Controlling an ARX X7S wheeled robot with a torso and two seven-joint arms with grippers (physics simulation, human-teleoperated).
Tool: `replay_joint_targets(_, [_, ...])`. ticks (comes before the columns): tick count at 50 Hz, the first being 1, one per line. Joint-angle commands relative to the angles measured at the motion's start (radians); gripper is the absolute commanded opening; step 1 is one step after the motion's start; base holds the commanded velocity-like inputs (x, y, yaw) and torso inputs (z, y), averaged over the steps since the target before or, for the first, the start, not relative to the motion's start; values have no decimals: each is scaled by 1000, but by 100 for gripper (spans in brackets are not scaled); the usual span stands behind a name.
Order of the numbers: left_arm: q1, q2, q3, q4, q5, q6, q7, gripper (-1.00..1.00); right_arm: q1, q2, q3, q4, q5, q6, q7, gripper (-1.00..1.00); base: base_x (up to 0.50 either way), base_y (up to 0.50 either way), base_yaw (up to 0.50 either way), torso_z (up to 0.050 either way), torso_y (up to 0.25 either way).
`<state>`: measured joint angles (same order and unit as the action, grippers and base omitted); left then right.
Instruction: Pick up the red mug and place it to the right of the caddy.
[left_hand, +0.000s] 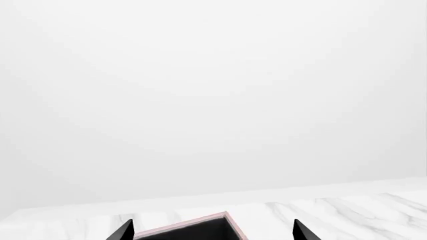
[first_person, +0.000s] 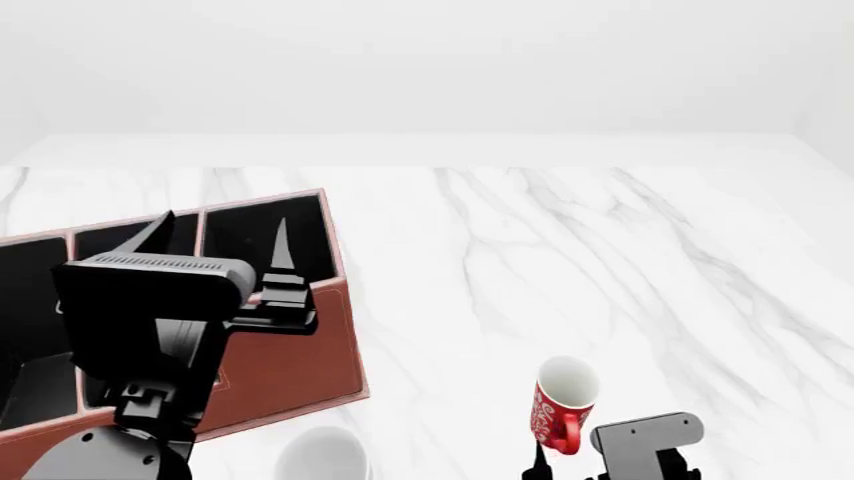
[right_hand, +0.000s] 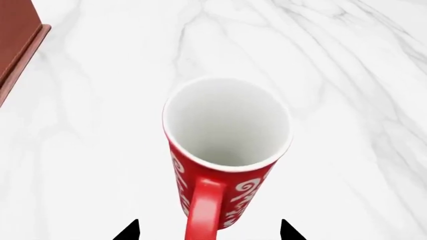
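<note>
While the mug (first_person: 565, 404) stands upright on the marble table (first_person: 601, 250), handle toward the right gripper (right_hand: 209, 231), that gripper's fingers are seen spread wide on either side of the handle, apart from it. White swirls mark the mug; no legible writing is found. The caddy (first_person: 287, 355) lies at its 9 o'clock, well apart. The left gripper (first_person: 220, 240) is held wide over the caddy.

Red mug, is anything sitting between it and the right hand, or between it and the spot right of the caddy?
Nothing visible. The red mug stands directly ahead of the open right hand, handle toward it. Only bare marble table lies between the mug and the caddy.
</note>
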<state>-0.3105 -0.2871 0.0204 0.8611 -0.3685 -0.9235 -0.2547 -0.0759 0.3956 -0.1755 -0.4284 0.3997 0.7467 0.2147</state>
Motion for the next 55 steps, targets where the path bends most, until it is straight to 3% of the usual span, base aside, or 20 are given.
replay_joint_targets(1, [-1,-4,5,-4,-3,4,-5,100,4,1,-3,7,5,-1,-2,100,0,0,0,0,0])
replay_joint_targets(5, [-1,-5,4,-7,-5,5,-6,100,4,1,-3,7,2,-6,1,100,0,0,0,0,0])
replay_joint_targets(6, [-1,-5,4,-7,-6,5,-6,100,3,1,-4,7,1,-8,2,-100,0,0,0,0,0])
replay_joint_targets(32, [-1,-13,9,-7,-18,9,-18,100,3,5,-11,9,1,-23,6,-100,0,0,0,0,0])
replay_joint_targets(43, [-2,-17,11,-10,-22,13,-22,100,82,40,-6,-135,5,30,25,-100,0,0,0,0,0])
replay_joint_targets(55, [-2,-20,11,-8,-30,11,-28,100,244,45,-93,-134,-2,73,-26,-100,0,0,0,0,1])
